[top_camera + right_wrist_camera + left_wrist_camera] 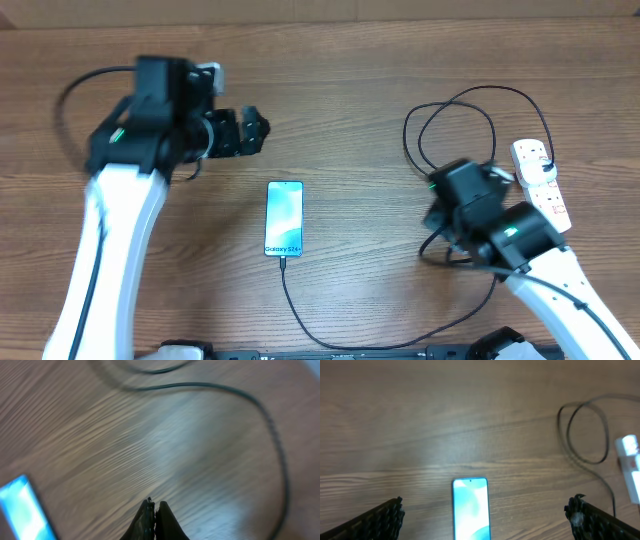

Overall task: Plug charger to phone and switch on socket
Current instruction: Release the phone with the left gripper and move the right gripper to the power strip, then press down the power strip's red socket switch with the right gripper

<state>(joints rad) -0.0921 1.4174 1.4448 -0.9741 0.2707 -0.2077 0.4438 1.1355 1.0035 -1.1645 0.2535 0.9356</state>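
The phone lies flat in the middle of the table, its light blue screen up. The thin black charger cable meets the phone's near end, runs along the front edge and loops toward the white socket strip at the right. My left gripper hovers open behind and left of the phone; in its wrist view the phone lies between the wide-apart fingers. My right gripper is shut on nothing above bare wood, with the cable to its right and the phone at lower left.
The socket's plug sits at its far end. In the left wrist view the cable loop and the socket lie at the right edge. Thicker black arm cables arc behind the left arm.
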